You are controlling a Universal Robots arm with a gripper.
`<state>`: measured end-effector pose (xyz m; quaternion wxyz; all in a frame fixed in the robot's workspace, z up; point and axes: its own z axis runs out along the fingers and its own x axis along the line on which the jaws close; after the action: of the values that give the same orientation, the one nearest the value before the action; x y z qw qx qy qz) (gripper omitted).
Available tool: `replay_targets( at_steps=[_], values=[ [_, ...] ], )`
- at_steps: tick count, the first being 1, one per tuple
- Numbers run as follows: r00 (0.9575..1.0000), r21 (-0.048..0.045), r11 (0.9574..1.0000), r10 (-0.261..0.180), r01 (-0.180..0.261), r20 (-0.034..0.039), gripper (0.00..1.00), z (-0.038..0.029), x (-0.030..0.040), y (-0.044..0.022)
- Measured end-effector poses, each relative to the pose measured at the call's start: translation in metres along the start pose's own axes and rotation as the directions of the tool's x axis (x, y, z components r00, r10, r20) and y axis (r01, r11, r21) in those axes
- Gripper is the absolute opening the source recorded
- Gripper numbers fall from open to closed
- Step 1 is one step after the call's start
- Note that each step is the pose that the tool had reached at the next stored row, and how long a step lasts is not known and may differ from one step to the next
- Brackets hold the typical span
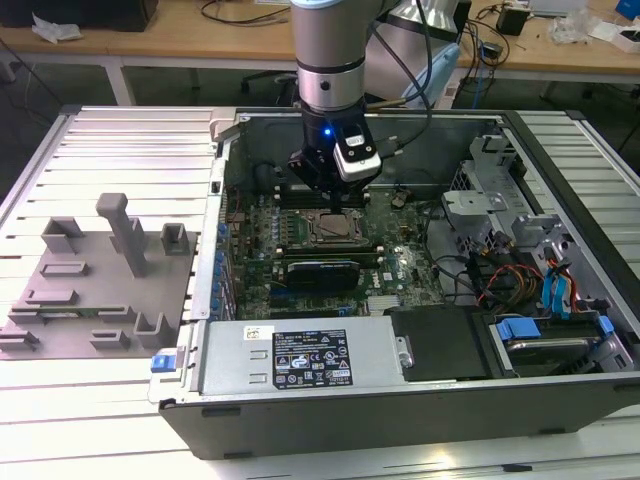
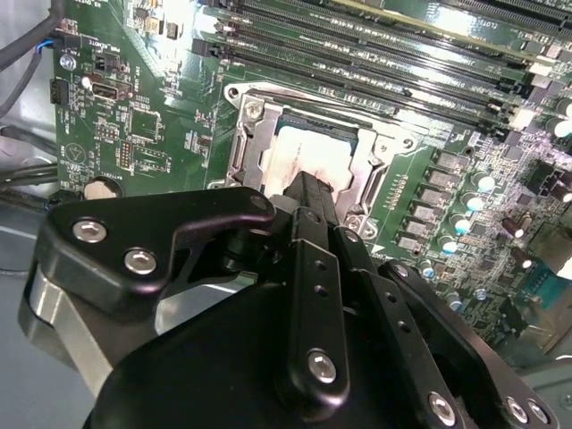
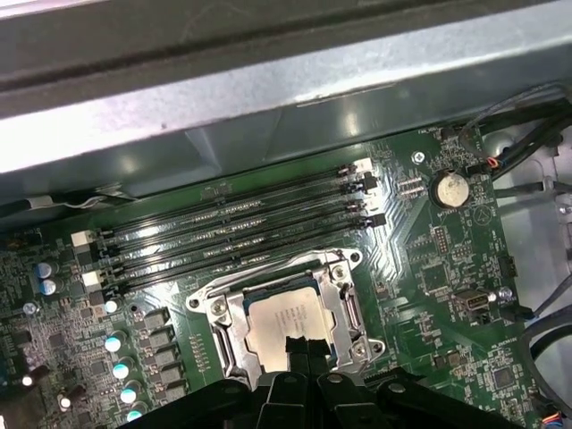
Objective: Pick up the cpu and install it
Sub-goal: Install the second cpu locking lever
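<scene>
Inside the open computer case (image 1: 420, 400), on the green motherboard (image 3: 447, 268), the metal socket frame (image 3: 219, 313) surrounds the cpu (image 3: 288, 320), which lies flat in it. The gripper (image 3: 299, 350) hangs just above the chip's near edge, fingers (image 2: 308, 192) drawn close together and gripping nothing. The chip looks light, stiff, slick-topped and fragile underneath, so its opposite edges seem the safest hold.

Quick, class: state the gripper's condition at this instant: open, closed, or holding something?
Gripper: directly over the cpu lying in the socket frame; closed, holding nothing.
</scene>
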<state>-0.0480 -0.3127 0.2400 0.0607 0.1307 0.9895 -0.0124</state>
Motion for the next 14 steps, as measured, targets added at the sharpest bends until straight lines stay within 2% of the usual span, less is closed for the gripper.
replay_targets(
  at_steps=[3, 14],
  values=[
    [1.0000, -0.0001, 1.0000, 0.000, 0.000, 0.0000, 0.11, 0.0002, -0.0010, -0.0037],
    [1.0000, -0.0001, 1.0000, 0.000, 0.000, 0.0000, 0.11, 0.0005, -0.0030, -0.0112]
  ],
)
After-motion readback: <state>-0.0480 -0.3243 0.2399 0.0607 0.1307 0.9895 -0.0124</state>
